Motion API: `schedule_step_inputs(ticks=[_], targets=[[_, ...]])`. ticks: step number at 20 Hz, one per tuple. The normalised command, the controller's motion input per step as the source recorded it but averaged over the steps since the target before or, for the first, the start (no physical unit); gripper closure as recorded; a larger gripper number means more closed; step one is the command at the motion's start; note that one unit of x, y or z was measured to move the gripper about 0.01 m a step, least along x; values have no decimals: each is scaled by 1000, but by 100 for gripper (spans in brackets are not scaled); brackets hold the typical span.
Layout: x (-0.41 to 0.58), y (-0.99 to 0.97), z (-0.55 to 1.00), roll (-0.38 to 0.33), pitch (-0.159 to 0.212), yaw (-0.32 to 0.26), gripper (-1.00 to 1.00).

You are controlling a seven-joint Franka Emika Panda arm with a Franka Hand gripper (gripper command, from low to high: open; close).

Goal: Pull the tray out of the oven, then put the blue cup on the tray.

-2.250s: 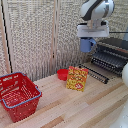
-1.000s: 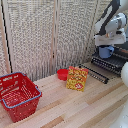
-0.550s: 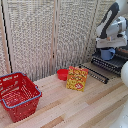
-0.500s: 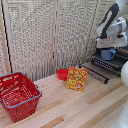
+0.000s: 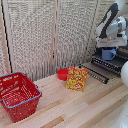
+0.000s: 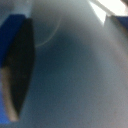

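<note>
The tray (image 5: 106,64) juts from the oven (image 5: 121,55) at the exterior view's right edge, with the cup (image 5: 108,53) just above it under the gripper (image 5: 110,46) — touching or not, I cannot tell. The table (image 5: 75,107) lies open in front. A box (image 5: 77,78) and a red bowl (image 5: 62,74) stand near the tray, and a basket (image 5: 18,95) sits well apart. The arm (image 5: 111,20) bends down over the tray. Jaws partly open; the wrist view is blurred.

Light wooden table (image 5: 75,107), red basket (image 5: 19,95), red bowl (image 5: 62,74), yellow box (image 5: 77,78), oven (image 5: 117,59)

White arm bent at the exterior view's right — gripper (image 5: 109,51) pointing down.
</note>
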Motion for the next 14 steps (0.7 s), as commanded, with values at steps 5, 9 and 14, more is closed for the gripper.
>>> schedule_step_inputs(ticks=[5,9,14], targets=[[0,0,686,-88,128,-126,-100],[0,0,707,-96,124,-111,-100],[27,-87,670,-8,108,-173,-100]])
